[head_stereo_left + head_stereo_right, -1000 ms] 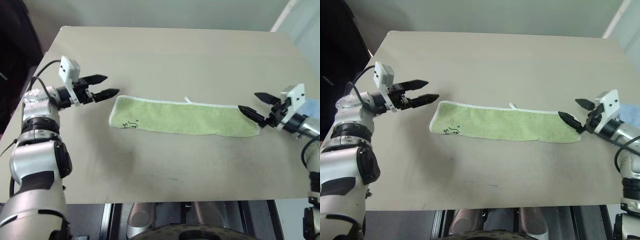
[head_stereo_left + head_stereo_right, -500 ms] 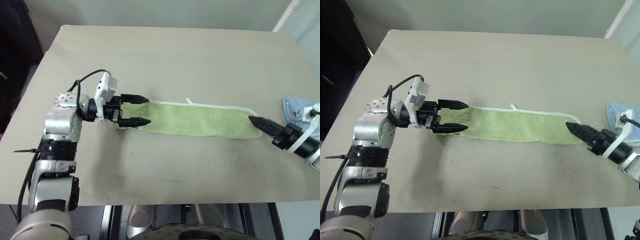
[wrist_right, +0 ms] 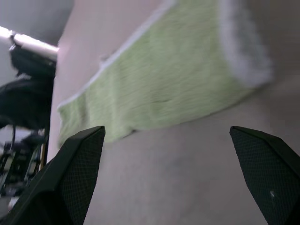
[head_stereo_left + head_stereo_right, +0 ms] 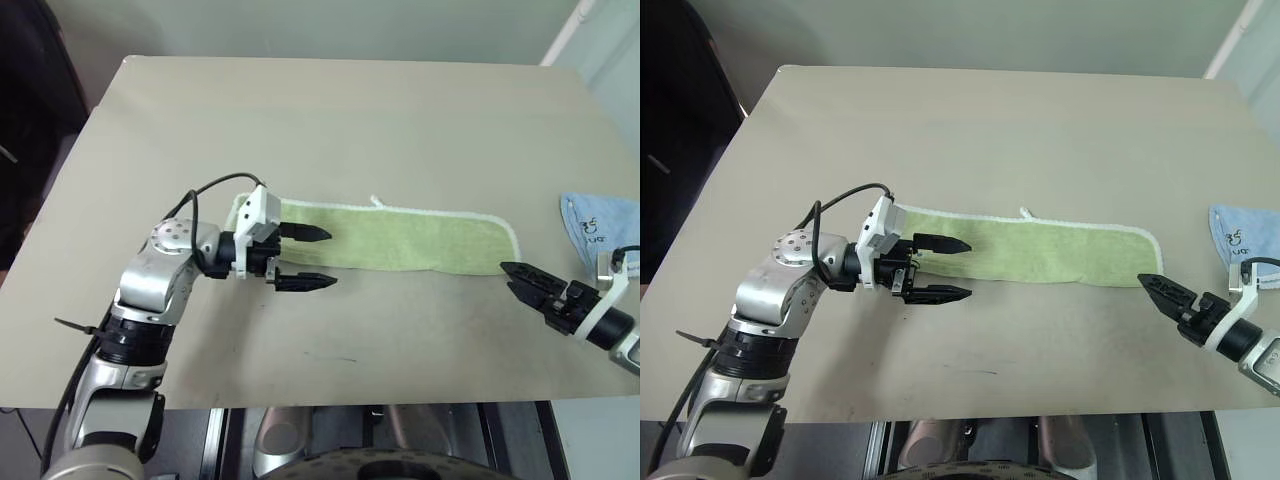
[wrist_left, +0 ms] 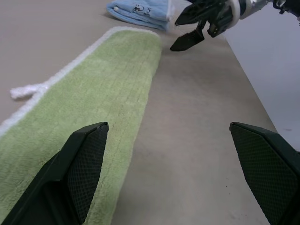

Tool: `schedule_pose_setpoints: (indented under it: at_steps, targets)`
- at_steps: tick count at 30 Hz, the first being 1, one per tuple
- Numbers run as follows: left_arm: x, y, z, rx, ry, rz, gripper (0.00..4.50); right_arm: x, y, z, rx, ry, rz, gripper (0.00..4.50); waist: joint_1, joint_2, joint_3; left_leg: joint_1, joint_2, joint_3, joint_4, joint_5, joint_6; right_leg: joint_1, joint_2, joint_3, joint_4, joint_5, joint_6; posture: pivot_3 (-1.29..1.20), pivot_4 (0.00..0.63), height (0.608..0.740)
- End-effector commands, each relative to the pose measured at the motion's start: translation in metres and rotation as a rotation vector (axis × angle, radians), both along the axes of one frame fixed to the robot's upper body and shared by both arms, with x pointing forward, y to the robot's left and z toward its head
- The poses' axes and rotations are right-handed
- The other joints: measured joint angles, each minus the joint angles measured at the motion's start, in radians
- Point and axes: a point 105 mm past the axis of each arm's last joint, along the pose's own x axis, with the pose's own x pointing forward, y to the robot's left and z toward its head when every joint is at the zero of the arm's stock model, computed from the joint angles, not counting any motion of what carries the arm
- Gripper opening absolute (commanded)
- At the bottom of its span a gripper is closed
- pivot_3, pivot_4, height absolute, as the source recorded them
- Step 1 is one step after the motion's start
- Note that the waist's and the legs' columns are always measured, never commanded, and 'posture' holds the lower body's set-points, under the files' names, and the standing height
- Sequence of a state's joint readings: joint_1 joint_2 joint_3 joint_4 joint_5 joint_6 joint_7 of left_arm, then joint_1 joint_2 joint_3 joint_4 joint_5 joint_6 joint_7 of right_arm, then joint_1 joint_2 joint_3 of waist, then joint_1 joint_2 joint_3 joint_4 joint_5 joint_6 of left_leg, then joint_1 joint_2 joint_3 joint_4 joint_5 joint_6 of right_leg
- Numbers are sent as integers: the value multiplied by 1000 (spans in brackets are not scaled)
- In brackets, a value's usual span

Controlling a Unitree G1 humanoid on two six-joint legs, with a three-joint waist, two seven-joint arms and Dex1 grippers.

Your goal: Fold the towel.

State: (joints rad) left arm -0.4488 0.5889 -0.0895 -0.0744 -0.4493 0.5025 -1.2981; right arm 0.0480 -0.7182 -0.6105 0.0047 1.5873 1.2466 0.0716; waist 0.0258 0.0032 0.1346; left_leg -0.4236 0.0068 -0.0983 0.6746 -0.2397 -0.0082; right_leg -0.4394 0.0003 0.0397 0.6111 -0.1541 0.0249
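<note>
Towel (image 4: 400,238) is laid flat as a long strip across the middle of the worktop (image 4: 330,120). Over its left end the left gripper (image 4: 312,258) is held wide and empty, one finger above the cloth. Near its right end the right gripper (image 4: 522,280) is spread wide, empty. A blue cloth (image 4: 600,222) is seen at the right edge.

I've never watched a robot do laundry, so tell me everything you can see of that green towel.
The towel is a long, narrow strip of light green terry cloth with white stitched edging and a small white loop on its far edge. It lies flat across the tan table. The open left gripper straddles its near edge at the left end; the right gripper stands just off its other end.
</note>
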Motion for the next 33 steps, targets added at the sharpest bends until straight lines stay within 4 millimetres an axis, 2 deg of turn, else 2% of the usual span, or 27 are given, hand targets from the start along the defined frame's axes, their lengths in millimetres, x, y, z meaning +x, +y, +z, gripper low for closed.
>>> schedule_pose_setpoints:
  at_steps: [1, 4, 10, 19, 23, 28, 33]
  targets:
    - [-3, -3, 9, -18, -39, -19, 4476, 6, -3, -5, 9, 23, -42, 4500, -2, -1, -1, 0, 0, 0, 0, -1, 0, 0, 0, 0, 0, 0, 0, 0, 150, 740]
    - [2, -3, 9, -25, -47, 1, 4476, 11, -2, -5, 33, 20, -52, 4500, -5, -2, -1, 1, 0, 0, 0, -1, 0, 0, 0, 0, -1, 0, 0, 0, 150, 740]
    - [-2, -9, 9, -45, -46, -4, 4476, 27, 4, -3, 97, -6, -82, 4500, -14, -3, -2, 5, -2, 1, 0, 0, 2, 4, 1, 8, -1, 1, 3, 0, 150, 740]
    - [8, -11, 16, -84, -96, 26, 4476, 45, 9, -2, 131, -40, -121, 4500, -27, -3, -2, 6, -6, 1, 0, 0, 3, 2, 2, 17, -1, 3, 6, 0, 150, 740]
    - [8, -13, 13, -80, -104, 25, 4500, 47, 0, -2, 121, -54, -167, 3691, -25, -3, -2, 5, -7, 1, 0, -1, 4, 2, 1, 17, -1, 4, 7, 0, 150, 740]
    - [8, -15, 11, -76, -111, 14, 4500, 44, -5, -5, 117, -46, -201, 1973, -19, -2, -1, 3, -8, 1, 0, -4, 6, 0, 1, 18, -2, 2, 8, 0, 150, 740]
    - [18, -23, 11, -71, -132, 6, 4500, 44, -5, -12, 136, -44, -250, 265, -15, -5, -4, 3, -8, 1, 0, -8, 8, 1, 1, 18, -3, 1, 4, 0, 150, 740]
